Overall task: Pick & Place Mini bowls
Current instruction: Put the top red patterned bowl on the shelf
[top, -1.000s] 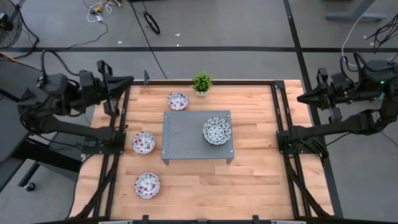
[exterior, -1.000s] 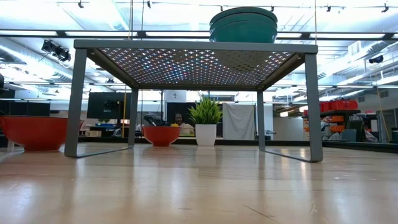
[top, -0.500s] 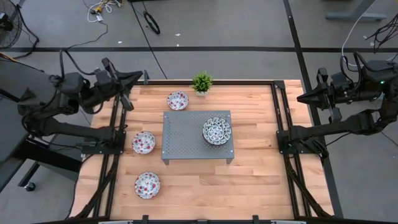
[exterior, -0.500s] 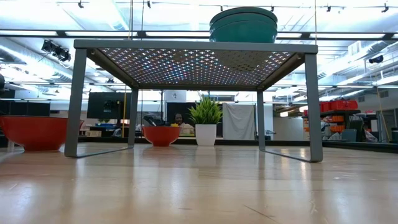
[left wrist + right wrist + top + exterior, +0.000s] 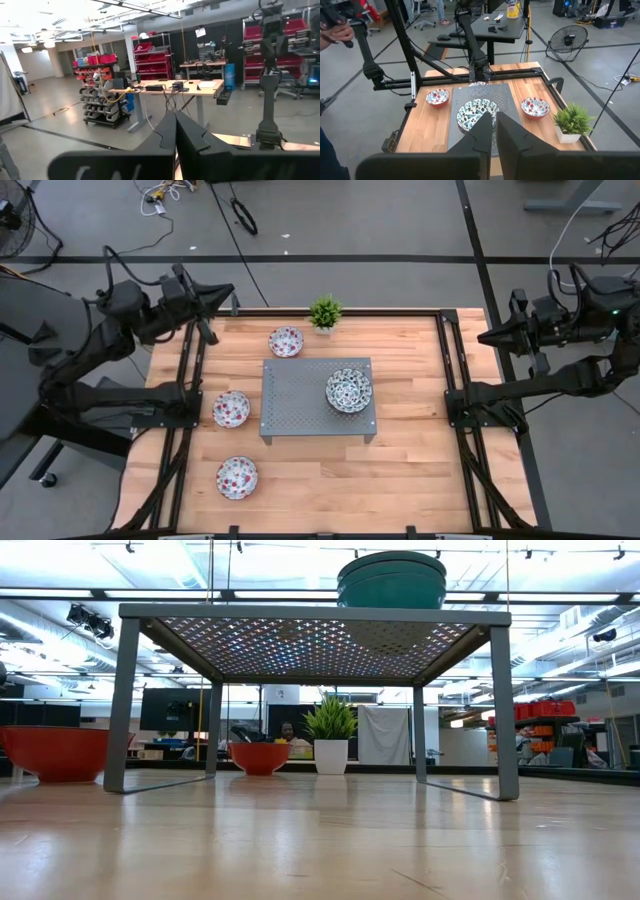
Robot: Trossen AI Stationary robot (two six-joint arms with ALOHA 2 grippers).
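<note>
Nested in one stack: the blue-green mini bowls, on the side of the perforated grey stand that faces the right gripper, well apart from it and lower down. Hard to count the stack from above.

Spread singly on the wooden table, on the stand's other side: three red-spotted mini bowls. Nearest to the left gripper, the far red bowl, just beside the small potted plant. Farther from that gripper, the middle red bowl, close against the stand's edge. Farthest, the near red bowl, alone on open wood.

Probably glazed ceramic, so stiff, slick and chippable; light enough for one gripper, yet apt to slip or ring against a neighbour. Best taken by the rim, one finger inside the wall and one outside, straight down from above. Safer to start with a lone red bowl than with the nested stack, where lifting one may drag the next.

Left gripper: raised over the table's far corner on its own side, fingers pressed together, holding nothing. Must spread before any descent on a rim.

Right gripper: parked beyond the table's edge on its side, pointing in toward the stand, fingers all but together with only a thin slit, likewise empty.

Nothing gripped at this moment; every bowl resting free, upright, mouth up.
</note>
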